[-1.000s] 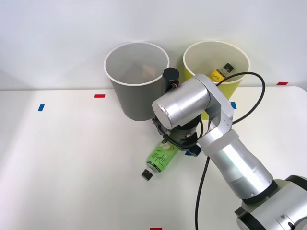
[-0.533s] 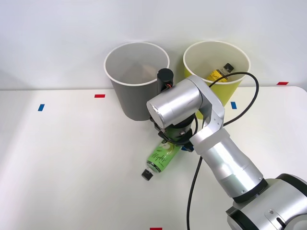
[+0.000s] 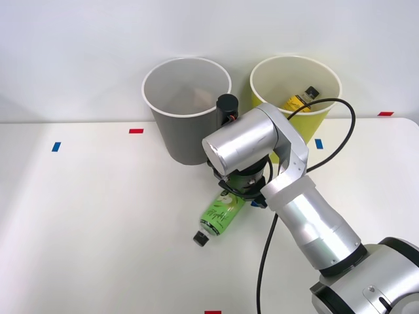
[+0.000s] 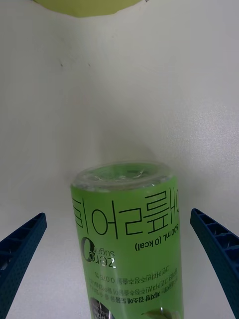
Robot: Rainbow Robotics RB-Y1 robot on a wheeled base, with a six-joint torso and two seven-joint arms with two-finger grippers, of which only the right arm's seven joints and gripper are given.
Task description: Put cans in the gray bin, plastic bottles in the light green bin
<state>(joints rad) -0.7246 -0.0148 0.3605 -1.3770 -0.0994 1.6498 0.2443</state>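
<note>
Front view: my right arm sits mid-frame over the green-labelled bottle (image 3: 220,214), which lies on the desk (image 3: 98,216) with its black cap pointing to the lower left. Compared with a second ago, the wrist has swung a little to the left and settled; over the last half second it has hardly moved. The bottle has not shifted.

Right wrist view: my right hand (image 4: 118,259) is spread, one blue finger (image 4: 20,249) at each lower corner, the bottle's base end (image 4: 124,177) between them and untouched.

Judgement: alignment is done; closing on the bottle comes next.

The light green bin (image 3: 262,75), upper right, already holds the yellow-labelled bottle (image 3: 298,99). The gray bin (image 3: 171,134) stands just left of it.
</note>
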